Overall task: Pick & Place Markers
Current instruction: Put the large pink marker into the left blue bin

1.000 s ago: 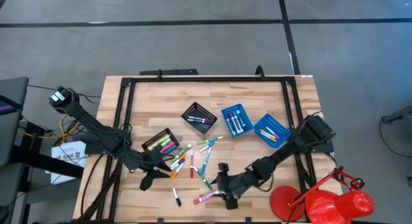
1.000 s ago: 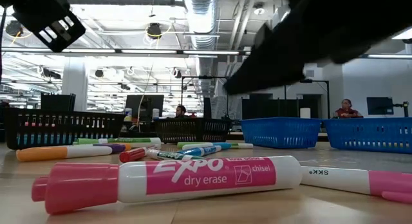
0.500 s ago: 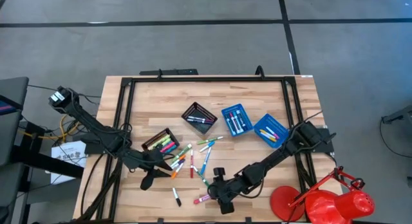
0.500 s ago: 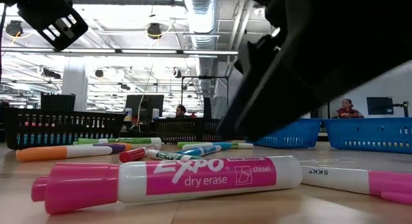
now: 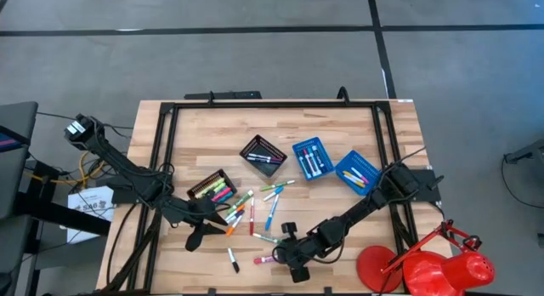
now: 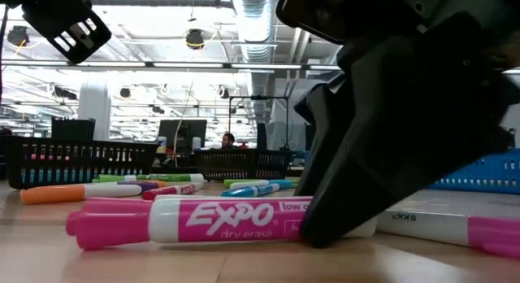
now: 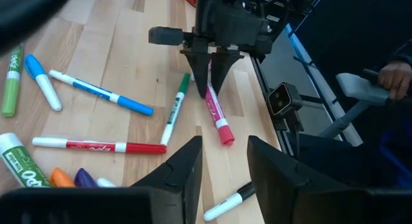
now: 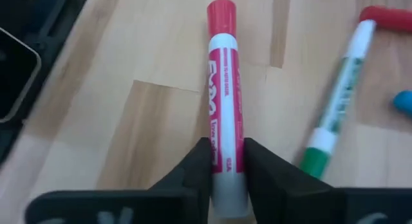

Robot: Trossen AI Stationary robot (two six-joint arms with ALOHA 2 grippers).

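Loose markers lie scattered on the wooden table's near middle. One pink marker lies flat near the front edge, also in the low view. My right gripper stands over its barrel end, shut on it. My left gripper is open with nothing between its fingers. It hovers by the left side of the marker pile, facing the right gripper. My right gripper pinches the pink marker's barrel between its two fingers, at the end away from the cap. The fingers slant down from above, one on each long side. The marker lies flat on the table.
A black tray with markers sits left of the pile; behind it stand another black tray and two blue trays. A black marker lies near the front edge. A red lamp-like object is at the near right corner.
My right gripper has come down onto the pink marker, and its fingers have shut on the barrel. The marker has slid and turned a little on the table.
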